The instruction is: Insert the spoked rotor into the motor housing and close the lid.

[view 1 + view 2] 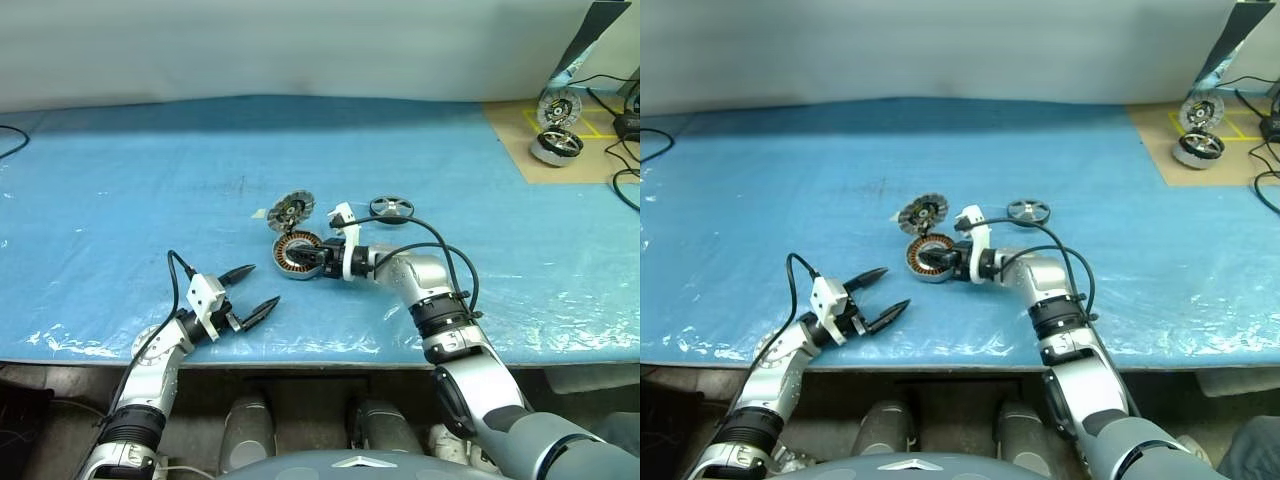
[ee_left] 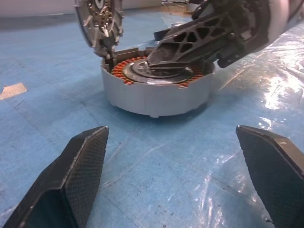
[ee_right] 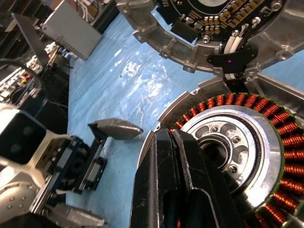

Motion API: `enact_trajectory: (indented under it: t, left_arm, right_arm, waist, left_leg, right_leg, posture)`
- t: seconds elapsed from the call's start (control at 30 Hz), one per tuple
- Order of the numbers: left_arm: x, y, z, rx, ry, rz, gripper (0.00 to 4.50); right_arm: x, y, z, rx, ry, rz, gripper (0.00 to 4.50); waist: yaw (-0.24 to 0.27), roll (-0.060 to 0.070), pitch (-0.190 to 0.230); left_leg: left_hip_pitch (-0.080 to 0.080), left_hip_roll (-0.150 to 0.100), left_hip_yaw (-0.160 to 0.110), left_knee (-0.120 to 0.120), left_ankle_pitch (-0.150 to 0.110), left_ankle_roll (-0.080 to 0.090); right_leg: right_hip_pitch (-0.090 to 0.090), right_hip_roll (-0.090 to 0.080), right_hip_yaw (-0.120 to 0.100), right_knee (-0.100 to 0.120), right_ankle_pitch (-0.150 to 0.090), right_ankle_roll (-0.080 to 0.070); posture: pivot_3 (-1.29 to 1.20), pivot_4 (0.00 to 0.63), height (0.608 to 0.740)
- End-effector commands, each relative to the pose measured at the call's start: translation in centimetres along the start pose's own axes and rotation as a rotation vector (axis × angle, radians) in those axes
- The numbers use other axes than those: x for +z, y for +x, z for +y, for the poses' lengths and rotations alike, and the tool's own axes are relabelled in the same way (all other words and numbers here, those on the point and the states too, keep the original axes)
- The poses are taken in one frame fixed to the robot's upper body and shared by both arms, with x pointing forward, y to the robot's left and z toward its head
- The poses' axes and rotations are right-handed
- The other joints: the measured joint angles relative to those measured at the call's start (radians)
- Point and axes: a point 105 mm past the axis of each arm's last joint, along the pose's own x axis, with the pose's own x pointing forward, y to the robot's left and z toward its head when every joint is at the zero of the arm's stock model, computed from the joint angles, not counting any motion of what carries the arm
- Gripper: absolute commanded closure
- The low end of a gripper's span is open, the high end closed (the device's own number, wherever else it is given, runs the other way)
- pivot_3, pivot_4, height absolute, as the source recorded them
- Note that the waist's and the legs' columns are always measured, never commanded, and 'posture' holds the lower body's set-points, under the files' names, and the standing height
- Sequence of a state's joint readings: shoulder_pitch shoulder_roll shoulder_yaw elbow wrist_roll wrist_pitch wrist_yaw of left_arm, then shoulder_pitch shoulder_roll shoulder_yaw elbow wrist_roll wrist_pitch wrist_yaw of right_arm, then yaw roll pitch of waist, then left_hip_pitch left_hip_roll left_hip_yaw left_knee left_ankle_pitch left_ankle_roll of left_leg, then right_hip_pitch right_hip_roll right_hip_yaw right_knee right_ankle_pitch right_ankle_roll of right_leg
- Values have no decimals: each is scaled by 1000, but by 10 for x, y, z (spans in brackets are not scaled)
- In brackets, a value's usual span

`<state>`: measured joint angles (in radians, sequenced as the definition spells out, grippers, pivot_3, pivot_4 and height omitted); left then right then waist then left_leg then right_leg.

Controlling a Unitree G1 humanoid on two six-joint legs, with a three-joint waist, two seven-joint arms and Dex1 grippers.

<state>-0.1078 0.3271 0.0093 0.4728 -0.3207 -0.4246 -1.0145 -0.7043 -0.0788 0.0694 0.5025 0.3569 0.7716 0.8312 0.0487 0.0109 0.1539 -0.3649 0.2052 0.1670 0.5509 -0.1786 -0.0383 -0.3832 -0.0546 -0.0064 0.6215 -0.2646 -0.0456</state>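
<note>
Blue-sheeted desk (image 1: 120, 200): right hand (image 1: 312, 258), pinched closed, reaches level over the round silver copper-wound motor housing (image 1: 293, 254); left hand (image 1: 250, 290) gapes wide nearby.

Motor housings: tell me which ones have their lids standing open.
The motor housing mid-table on the blue sheet, under the shut right gripper: its lid is tipped up, coils exposed. The motor on the tan board has its lid tipped up too.
</note>
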Motion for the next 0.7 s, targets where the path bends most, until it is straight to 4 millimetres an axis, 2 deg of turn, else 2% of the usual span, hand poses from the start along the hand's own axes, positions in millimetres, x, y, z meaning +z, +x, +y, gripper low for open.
enact_trajectory:
  t: [0.03,0.1,0.17,0.2,0.37,0.5,0.57,0.7]
  left_arm:
    - [-43,-20,-8,7,-98,127,0]
    - [-44,-21,-3,10,-97,124,0]
    - [-42,-21,7,16,-95,124,0]
    - [-42,-21,10,18,-95,124,0]
    - [-41,-22,26,25,-103,136,0]
    - [-41,-21,31,26,-108,142,0]
    - [-41,-20,33,27,-110,143,0]
    - [-39,-20,36,25,-111,139,0]
  right_arm:
    - [-9,2,-5,-28,52,32,4457]
    - [-6,3,1,3,92,15,4457]
    - [6,0,7,46,106,-51,4457]
    - [11,-1,9,58,102,-74,4457]
    - [48,-16,35,220,116,-244,4457]
    - [60,-20,46,261,100,-285,4457]
    - [59,-16,43,215,61,-271,4457]
    - [36,-1,29,72,-116,-135,4457]
  waist:
    - [2,4,-4]
    - [4,7,-5]
    - [6,7,-5]
    - [10,7,-5]
    - [20,7,-5]
    - [21,8,-6]
    - [21,9,-7]
    - [22,10,-7]
  left_leg:
    - [2,0,2,-2,0,0]
    - [8,0,5,-6,0,0]
    - [14,-1,7,-10,0,0]
    - [17,-1,7,-11,0,0]
    - [17,0,7,-18,-1,2]
    - [18,0,7,-21,0,0]
    - [17,0,7,-21,0,0]
    - [16,-1,7,-21,0,0]
  right_leg:
    - [1,0,1,0,0,0]
    - [3,-1,4,0,0,0]
    - [6,-1,7,0,-1,1]
    - [8,-1,7,0,-4,7]
    - [0,-3,7,1,-5,8]
    - [-1,-3,7,1,-4,7]
    - [-2,-3,7,1,-4,7]
    - [-3,-3,7,1,-4,6]
  posture:
    - [0,150,740]
    - [0,150,740]
    - [0,150,740]
    - [0,150,740]
    - [0,150,740]
    - [0,150,740]
    - [0,150,740]
    - [0,150,740]
